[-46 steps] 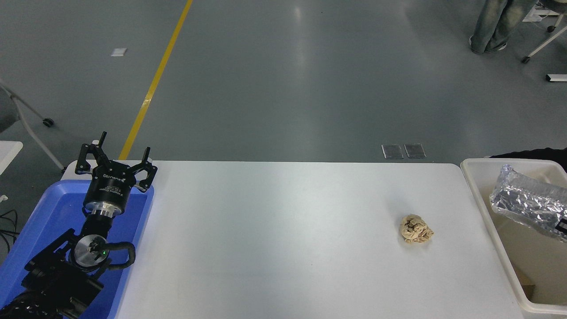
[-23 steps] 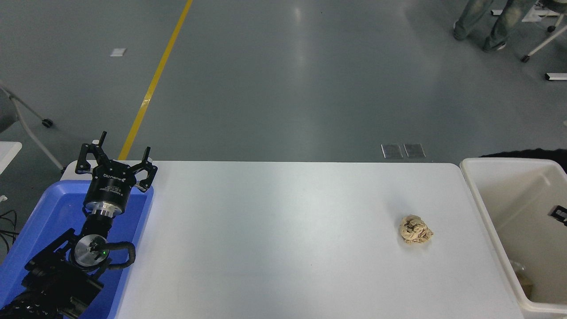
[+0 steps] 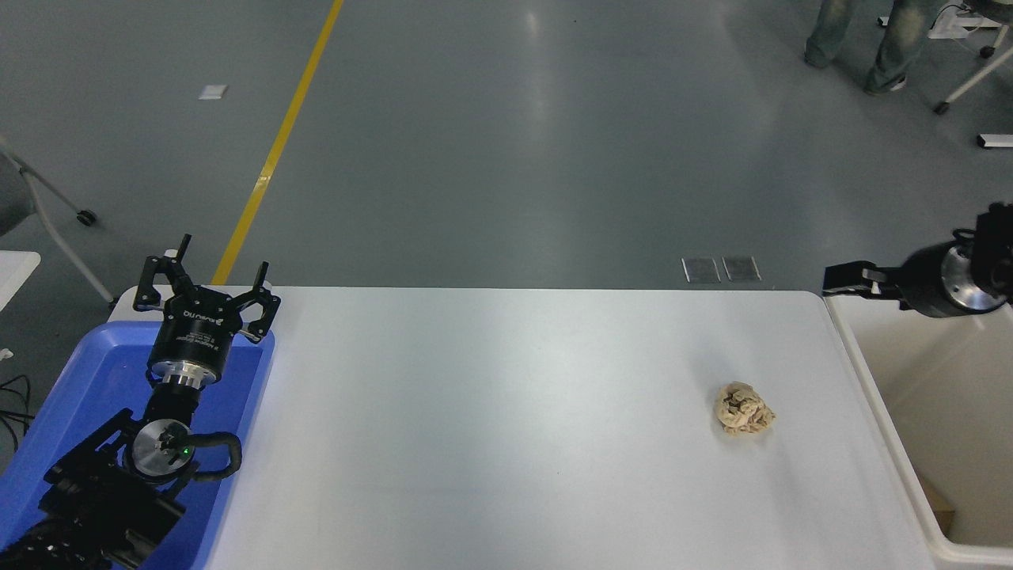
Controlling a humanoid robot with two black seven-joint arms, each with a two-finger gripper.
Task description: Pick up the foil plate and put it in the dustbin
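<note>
One tan paper ball [image 3: 743, 408] on white table [image 3: 506, 443], grey floor [image 3: 506, 142] beyond.

Right gripper [image 3: 845, 279] over dustbin [image 3: 886, 427] rim, paper ball [image 3: 742, 408] on table [image 3: 506, 412]

White lettering is seen on the left pincer [image 3: 207, 294] body, upside down and too small to be read reliably.

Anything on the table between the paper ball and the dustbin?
No. In the head view the white table is bare between the crumpled paper ball and the dustbin rim; they sit apart.
</note>
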